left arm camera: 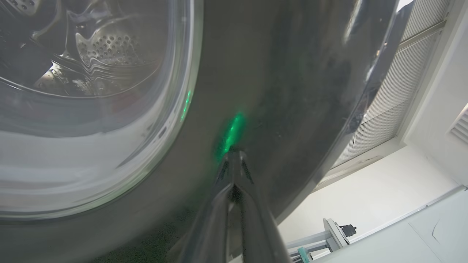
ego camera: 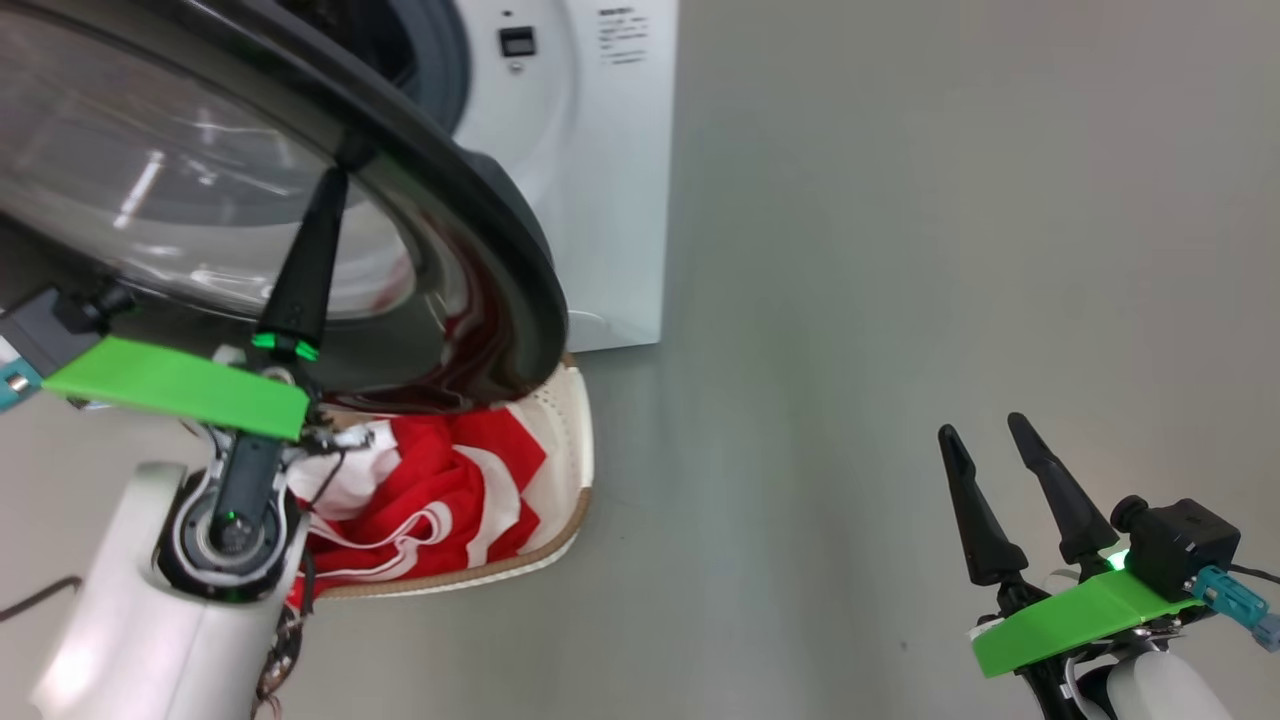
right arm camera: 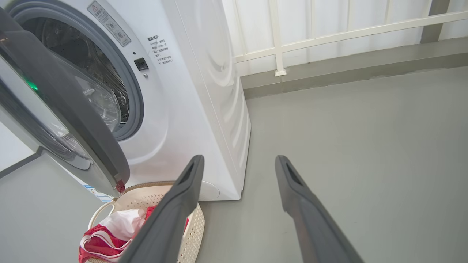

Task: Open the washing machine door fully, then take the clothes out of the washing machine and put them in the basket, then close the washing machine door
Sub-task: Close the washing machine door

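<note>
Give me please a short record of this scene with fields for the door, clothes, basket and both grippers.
door: washing machine door partly open, above the basket
clothes: red and white clothes lying in the basket
basket: on the floor before the washing machine
left gripper: fingers shut, tips at the door's black rim
right gripper: fingers open, holding nothing, over the floor
</note>
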### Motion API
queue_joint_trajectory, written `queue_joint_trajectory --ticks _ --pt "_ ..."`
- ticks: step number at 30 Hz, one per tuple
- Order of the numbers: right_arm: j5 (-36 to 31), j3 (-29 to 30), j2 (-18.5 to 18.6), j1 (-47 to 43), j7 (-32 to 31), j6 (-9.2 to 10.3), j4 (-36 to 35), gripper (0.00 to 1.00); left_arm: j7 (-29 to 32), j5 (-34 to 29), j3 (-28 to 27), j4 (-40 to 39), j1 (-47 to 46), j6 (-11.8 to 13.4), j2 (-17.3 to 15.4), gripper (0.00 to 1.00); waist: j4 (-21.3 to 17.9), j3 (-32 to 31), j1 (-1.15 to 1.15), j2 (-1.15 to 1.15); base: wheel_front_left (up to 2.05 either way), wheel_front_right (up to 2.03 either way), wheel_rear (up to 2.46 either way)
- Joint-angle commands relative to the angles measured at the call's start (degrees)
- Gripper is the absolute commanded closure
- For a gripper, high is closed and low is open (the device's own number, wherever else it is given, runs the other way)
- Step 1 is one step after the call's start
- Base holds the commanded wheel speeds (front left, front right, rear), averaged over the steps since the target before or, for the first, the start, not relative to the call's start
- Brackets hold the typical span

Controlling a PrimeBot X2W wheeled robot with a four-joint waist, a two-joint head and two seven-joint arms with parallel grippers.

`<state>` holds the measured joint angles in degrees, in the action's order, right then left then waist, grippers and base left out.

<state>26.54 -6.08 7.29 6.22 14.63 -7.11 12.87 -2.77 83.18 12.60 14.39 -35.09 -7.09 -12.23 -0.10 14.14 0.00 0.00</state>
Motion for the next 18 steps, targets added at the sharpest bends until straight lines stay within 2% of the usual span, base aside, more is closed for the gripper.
queue_joint_trajectory --ticks 1,8,18 --pt "-0.4 -1.1 0.3 1.5 0.4 -0.37 -1.3 0.0 -0.7 -0.1 -1.3 -0.7 -2.5 -0.4 -2.3 1.0 -1.3 0.5 0.0 0.0 0.0 0.0 0.0" --pt "-0.4 -0.6 0.1 0.8 0.4 -0.37 -1.2 0.0 -4.1 1.5 0.6 1.7 -3.0 -0.4 -4.6 1.0 -2.1 -0.5 0.0 0.0 0.0 0.0 0.0" --pt "-0.6 0.4 0.9 -1.7 0.4 -0.37 -1.0 0.0 -7.0 3.2 3.8 2.3 1.5 -0.4 -6.1 1.0 -0.1 -3.0 0.0 0.0 0.0 0.0 0.0"
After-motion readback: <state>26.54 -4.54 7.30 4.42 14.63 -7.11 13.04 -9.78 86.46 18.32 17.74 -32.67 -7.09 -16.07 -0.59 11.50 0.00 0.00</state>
